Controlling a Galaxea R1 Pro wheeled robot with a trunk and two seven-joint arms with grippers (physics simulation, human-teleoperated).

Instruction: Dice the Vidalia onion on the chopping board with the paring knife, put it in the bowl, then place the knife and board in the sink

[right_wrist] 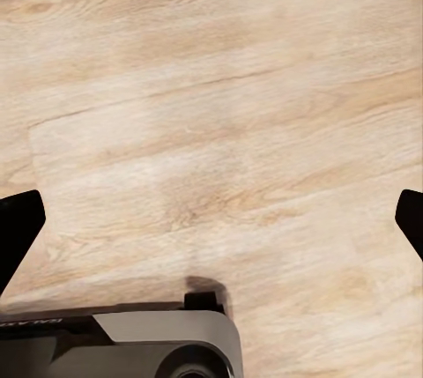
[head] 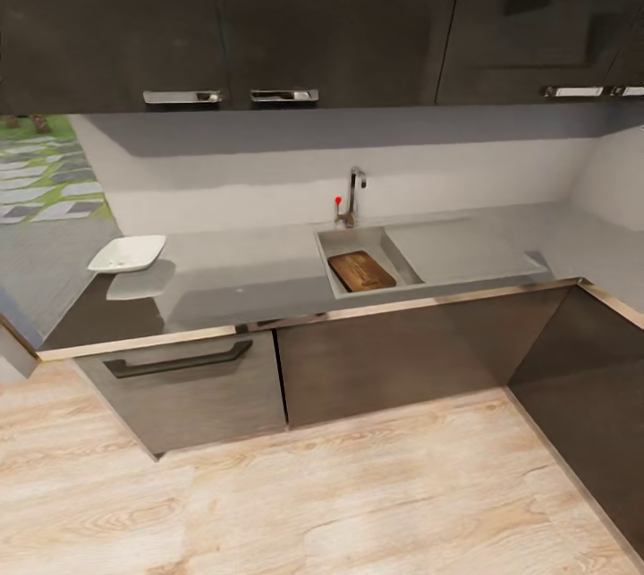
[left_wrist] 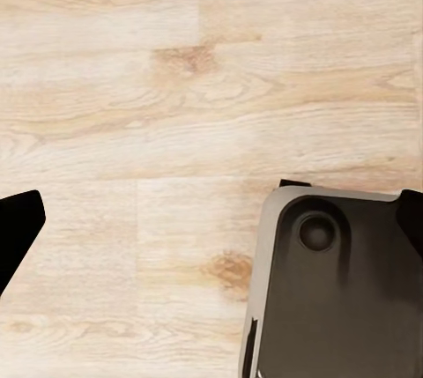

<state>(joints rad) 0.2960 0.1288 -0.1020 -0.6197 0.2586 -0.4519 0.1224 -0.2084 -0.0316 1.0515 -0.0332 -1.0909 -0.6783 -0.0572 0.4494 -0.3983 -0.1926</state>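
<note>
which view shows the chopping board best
The head view: the chopping board lies inside the sink basin, brown against the grey steel, below the faucet. The left and right wrist views look down at the wooden floor and parts of the robot's base instead.

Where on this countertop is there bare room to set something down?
The broad grey stretch of countertop between the bowl and the sink looks bare, as does the drainboard right of the basin. The basin itself is crowded: the chopping board covers much of its floor.
</note>
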